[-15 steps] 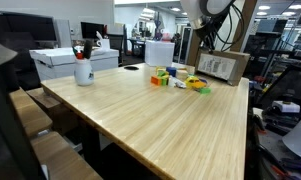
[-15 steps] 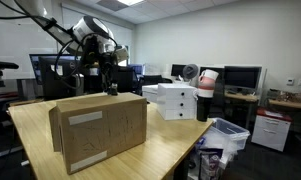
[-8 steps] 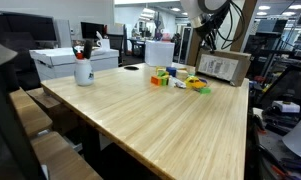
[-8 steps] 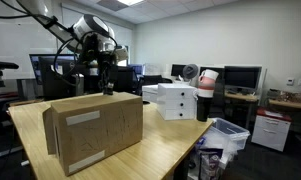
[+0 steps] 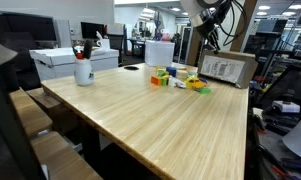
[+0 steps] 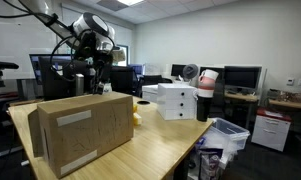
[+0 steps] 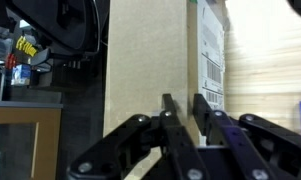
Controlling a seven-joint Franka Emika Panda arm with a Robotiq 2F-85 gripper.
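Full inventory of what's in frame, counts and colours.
cardboard box: 1, tan with white labels, on the table, gripped at its top edge.
table: 1, light wood, fills the foreground.
toy blocks: small cluster, yellow, green and red, on the table beside the cardboard box.
cup: 1, white, holds pens, table corner.
white boxes: a stack, beyond the cardboard box.
bin: 1, pale, floor beside the table.
monitors: several, dark, background desks.
arm: 1, white and black, above the cardboard box.
end effector: 1, black, fingers straddling the box edge.

Upright, labelled brown cardboard box [image 6: 80,135]
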